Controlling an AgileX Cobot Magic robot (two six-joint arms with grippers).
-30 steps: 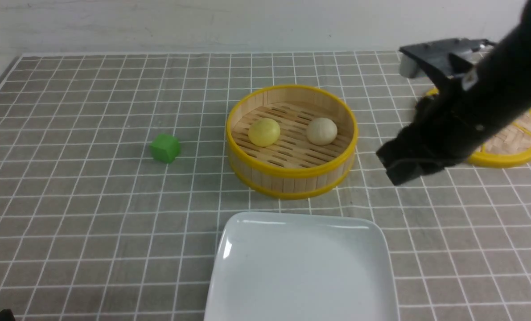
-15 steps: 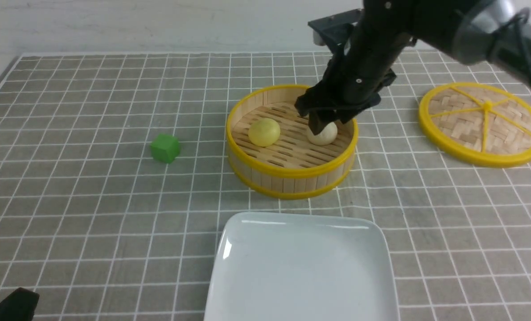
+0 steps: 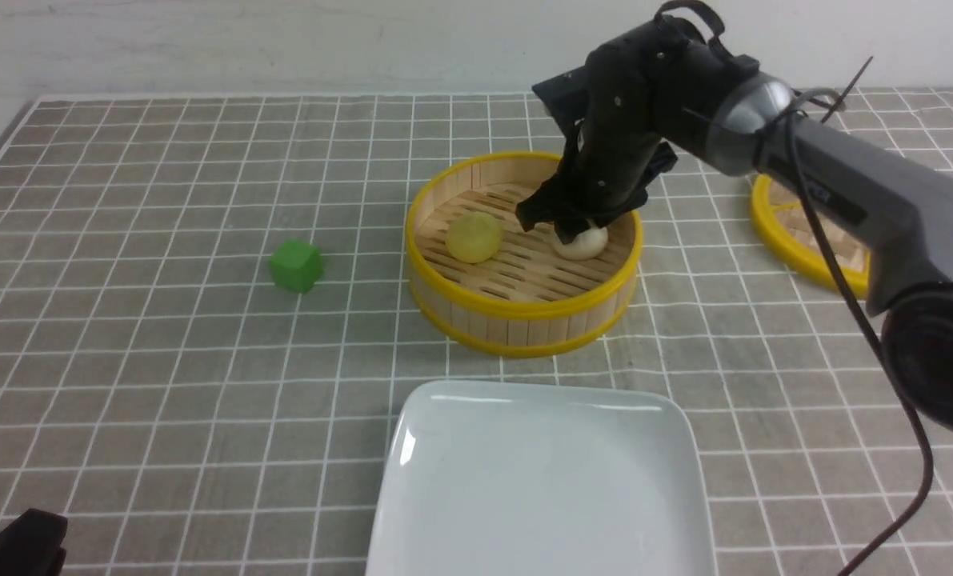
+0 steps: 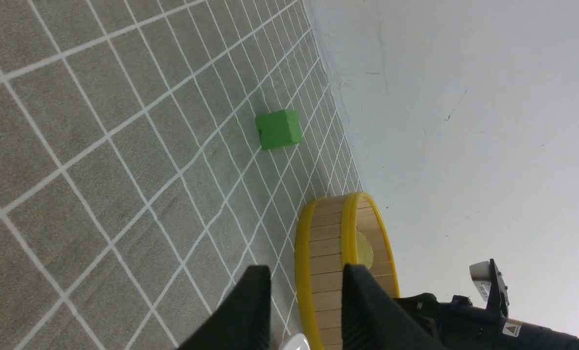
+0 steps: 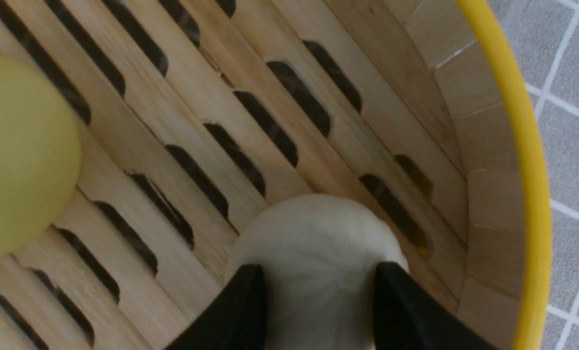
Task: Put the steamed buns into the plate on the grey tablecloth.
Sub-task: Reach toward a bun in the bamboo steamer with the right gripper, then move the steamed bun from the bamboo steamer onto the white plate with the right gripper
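The beige-white bun (image 3: 584, 244) and the pale yellow bun (image 3: 474, 238) lie in the bamboo steamer basket (image 3: 524, 300) on the grey tablecloth (image 3: 164, 360). My right gripper (image 3: 576, 228) reaches down into the basket, its jaws closing on the sides of the beige-white bun (image 5: 313, 228), which still rests on the slats. In the right wrist view the gripper (image 5: 318, 267) straddles it and the yellow bun (image 5: 17, 155) lies apart. The white square plate (image 3: 540, 392) lies empty in front of the basket. My left gripper (image 4: 306, 272) hovers low at the near left corner, its jaws slightly apart and empty.
A green cube (image 3: 296, 266) sits left of the basket and also shows in the left wrist view (image 4: 278, 129). The woven yellow-rimmed lid (image 3: 804, 248) lies at the right, partly behind my right arm. A white wall bounds the far edge.
My right arm swung from beside the lid to over the basket, then lowered onto the beige-white bun and is closing on it. The buns have not moved.
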